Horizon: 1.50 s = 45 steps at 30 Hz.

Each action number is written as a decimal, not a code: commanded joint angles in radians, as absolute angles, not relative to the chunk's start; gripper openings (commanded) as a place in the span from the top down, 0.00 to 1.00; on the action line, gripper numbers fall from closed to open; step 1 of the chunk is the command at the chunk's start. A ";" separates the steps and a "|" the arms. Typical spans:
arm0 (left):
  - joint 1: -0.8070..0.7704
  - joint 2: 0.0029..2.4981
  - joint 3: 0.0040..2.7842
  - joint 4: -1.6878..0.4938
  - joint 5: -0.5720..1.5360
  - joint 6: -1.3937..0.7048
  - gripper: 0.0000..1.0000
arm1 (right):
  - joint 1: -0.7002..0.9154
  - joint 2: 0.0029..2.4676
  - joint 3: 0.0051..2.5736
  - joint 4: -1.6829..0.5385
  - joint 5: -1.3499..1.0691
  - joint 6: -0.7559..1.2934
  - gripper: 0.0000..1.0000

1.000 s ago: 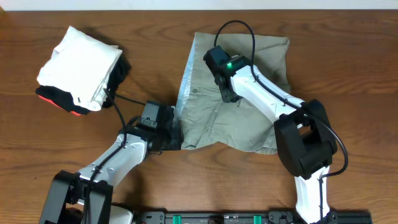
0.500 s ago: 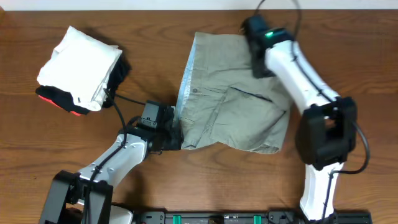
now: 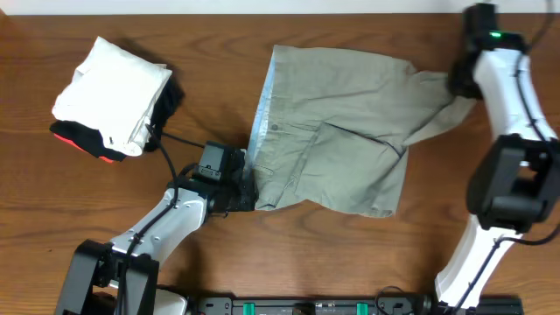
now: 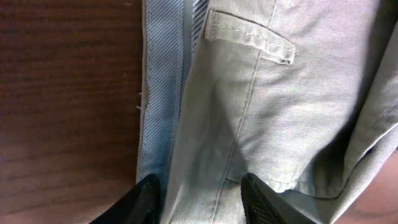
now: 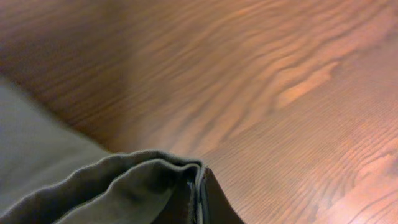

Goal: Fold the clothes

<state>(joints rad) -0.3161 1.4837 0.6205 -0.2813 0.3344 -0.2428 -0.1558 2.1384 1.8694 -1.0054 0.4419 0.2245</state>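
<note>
The clothes, a pair of light khaki trousers point(image 3: 332, 140), lie spread across the middle of the wooden table. One leg is stretched out to the right. My left gripper point(image 3: 244, 189) sits at the near-left waistband corner. In the left wrist view its two black fingers point(image 4: 147, 200) straddle the khaki cloth point(image 4: 280, 112) and its striped lining, part open around the fabric. At the far right, my right gripper point(image 3: 461, 87) is shut on the end of the stretched leg. In the right wrist view the folded hem point(image 5: 93, 186) is pinched between the fingertips point(image 5: 200, 199), well above the table.
A folded white garment point(image 3: 114, 92) rests on black and red folded ones point(image 3: 87, 144) at the back left. The table's far edge point(image 3: 262, 10) runs along the top. The right arm point(image 3: 507, 175) stands along the right side.
My right arm swung from the middle of the trousers to the far right, drawing one leg out to the right. The left gripper and the garment pile stayed still.
</note>
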 commanded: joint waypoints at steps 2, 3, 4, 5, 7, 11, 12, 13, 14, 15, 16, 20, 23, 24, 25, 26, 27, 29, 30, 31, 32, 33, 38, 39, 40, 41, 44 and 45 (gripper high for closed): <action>-0.312 1.496 0.612 -0.297 0.302 -0.248 0.54 | -0.271 2.125 1.885 -0.975 0.397 0.204 0.67; -0.312 1.496 0.612 -0.296 0.301 -0.248 0.54 | -0.290 2.125 1.885 -0.971 0.383 0.204 0.53; -0.312 1.496 0.612 -0.296 0.301 -0.248 0.55 | -0.311 2.125 1.885 -0.969 0.368 0.204 0.50; -0.312 1.496 0.612 -0.293 0.301 -0.247 0.54 | -0.327 2.125 1.885 -0.968 0.360 0.204 0.48; -0.312 1.496 0.612 -0.290 0.301 -0.244 0.54 | -0.357 2.125 1.885 -0.969 0.358 0.204 0.39; -0.312 1.496 0.612 -0.289 0.301 -0.244 0.54 | -0.384 2.108 1.885 -1.020 0.324 0.181 0.33; -0.312 1.496 0.612 -0.286 0.301 -0.245 0.54 | -0.384 2.099 1.885 -1.042 0.294 0.179 0.32; -0.312 1.496 0.612 -0.285 0.301 -0.244 0.54 | -0.384 2.090 1.885 -1.058 0.261 0.171 0.31; -0.312 1.496 0.612 -0.284 0.301 -0.244 0.54 | -0.384 2.082 1.885 -1.076 0.219 0.162 0.30; -0.312 1.496 0.612 -0.282 0.301 -0.244 0.54 | -0.383 2.068 1.885 -1.104 0.151 0.159 0.30; -0.312 1.496 0.612 -0.282 0.301 -0.245 0.54 | -0.383 2.058 1.885 -1.129 0.098 0.159 0.30; -0.312 1.496 0.612 -0.282 0.301 -0.245 0.53 | -0.383 2.001 1.885 -1.260 -0.152 0.159 0.32; -0.312 1.496 0.612 -0.282 0.302 -0.245 0.46 | -0.382 1.957 1.885 -1.362 -0.213 0.159 0.33; -0.312 1.496 0.612 -0.282 0.302 -0.245 0.44 | -0.381 1.942 1.885 -1.394 -0.212 0.154 0.33; -0.312 1.496 0.612 -0.282 0.302 -0.245 0.44 | -0.378 1.929 1.885 -1.420 -0.212 0.148 0.32; -0.312 1.496 0.612 -0.282 0.302 -0.245 0.44 | -0.374 1.913 1.884 -1.446 -0.215 0.137 0.32; -0.312 1.496 0.612 -0.282 0.302 -0.245 0.44 | -0.367 1.896 1.884 -1.469 -0.219 0.124 0.32; -0.312 1.496 0.612 -0.282 0.302 -0.245 0.43 | -0.348 1.864 1.883 -1.508 -0.230 0.091 0.32; -0.312 1.496 0.612 -0.281 0.302 -0.245 0.43 | -0.336 1.847 1.883 -1.530 -0.239 0.075 0.33; -0.312 1.496 0.612 -0.281 0.302 -0.245 0.43 | -0.321 1.832 1.882 -1.552 -0.249 0.062 0.33; -0.312 1.496 0.613 -0.281 0.302 -0.245 0.43 | -0.305 1.816 1.882 -1.572 -0.255 0.049 0.34; -0.312 1.496 0.613 -0.281 0.302 -0.245 0.43 | -0.289 1.803 1.880 -1.588 -0.255 0.043 0.35; -0.312 1.495 0.614 -0.282 0.309 -0.245 0.44 | -0.210 1.747 1.837 -1.608 -0.252 0.043 0.75; -0.312 1.494 0.614 -0.282 0.320 -0.245 0.45 | -0.197 1.742 1.826 -1.608 -0.252 0.044 0.90; -0.312 1.493 0.614 -0.282 0.332 -0.245 0.50 | -0.185 1.738 1.814 -1.607 -0.253 0.044 0.98; -0.312 1.491 0.616 -0.282 0.343 -0.245 0.54 | -0.170 1.736 1.799 -1.606 -0.256 0.044 0.99; -0.312 1.485 0.616 -0.284 0.351 -0.245 0.63 | -0.125 1.735 1.737 -1.595 -0.255 0.044 0.98; -0.312 1.485 0.616 -0.285 0.350 -0.245 0.64 | -0.107 1.735 1.707 -1.583 -0.256 0.044 0.98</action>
